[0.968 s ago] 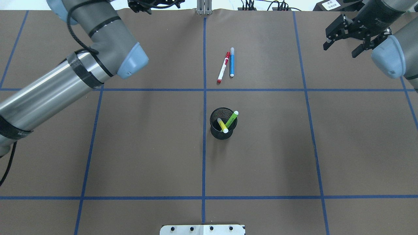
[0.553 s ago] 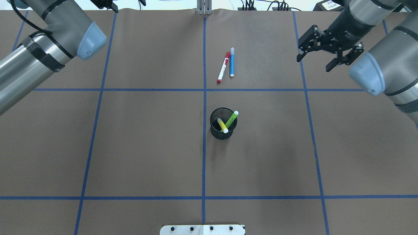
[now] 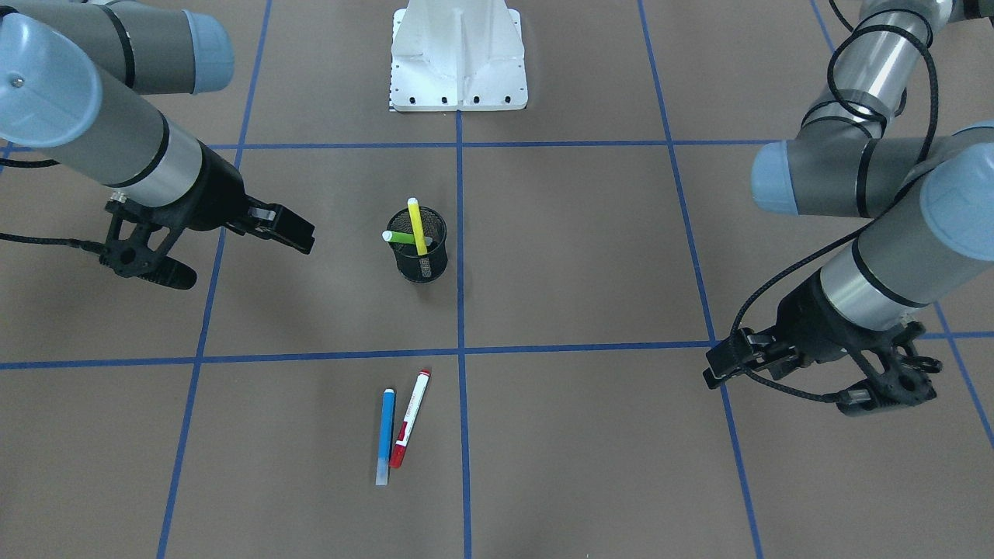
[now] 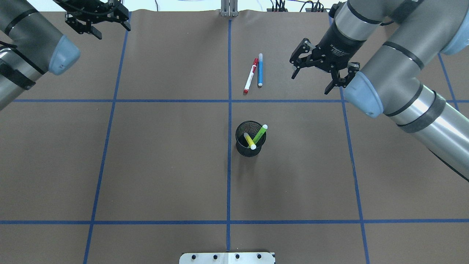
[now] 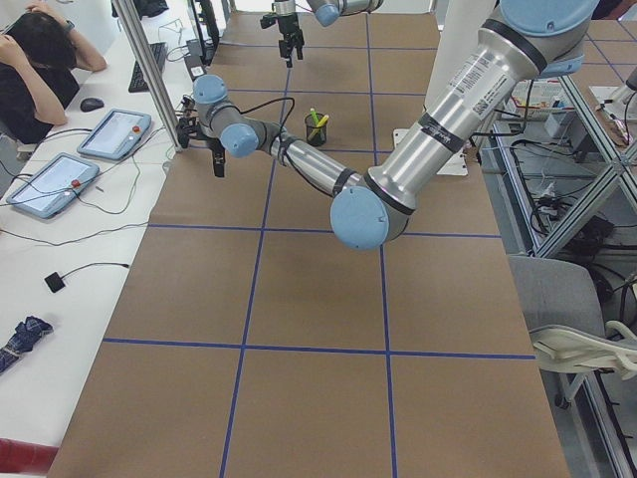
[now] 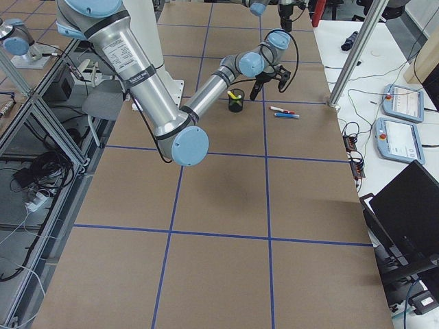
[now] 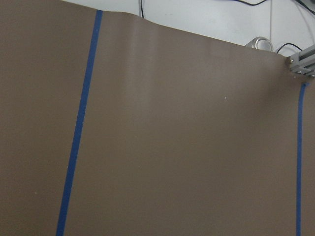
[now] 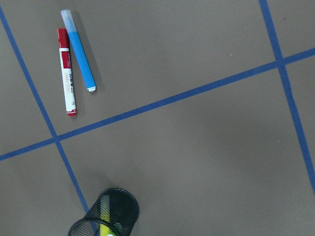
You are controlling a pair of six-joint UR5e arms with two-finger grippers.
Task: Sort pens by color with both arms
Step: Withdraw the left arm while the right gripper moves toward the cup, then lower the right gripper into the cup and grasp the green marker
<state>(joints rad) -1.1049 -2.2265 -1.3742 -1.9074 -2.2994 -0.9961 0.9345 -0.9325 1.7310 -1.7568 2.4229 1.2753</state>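
Right pincer [image 4: 309, 83]: spread wide, empty, hovering near the blue pen [image 4: 260, 69].
Left pincer [image 4: 111, 32]: open, holding nothing, far desk [image 4: 165, 165] edge.
Red pen [image 4: 250, 76]: flat, just beside blue.
Green pen [image 4: 260, 134], yellow pen [image 4: 250, 140]: in mesh cup [image 4: 242, 146].

2 pens [image 4: 259, 134] in cup [image 4: 243, 149], 2 beyond

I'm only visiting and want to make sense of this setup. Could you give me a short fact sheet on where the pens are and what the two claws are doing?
Lying flat: blue pen and red-capped white pen, side by side
Standing in black mesh cup: light green pen and yellow pen, leaning and crossed
Right arm: right gripper open, empty, hovering beside the blue pen
Left arm: left gripper open, empty, at the far edge, away from all pens
Surface: table in brown cover with a blue tape grid
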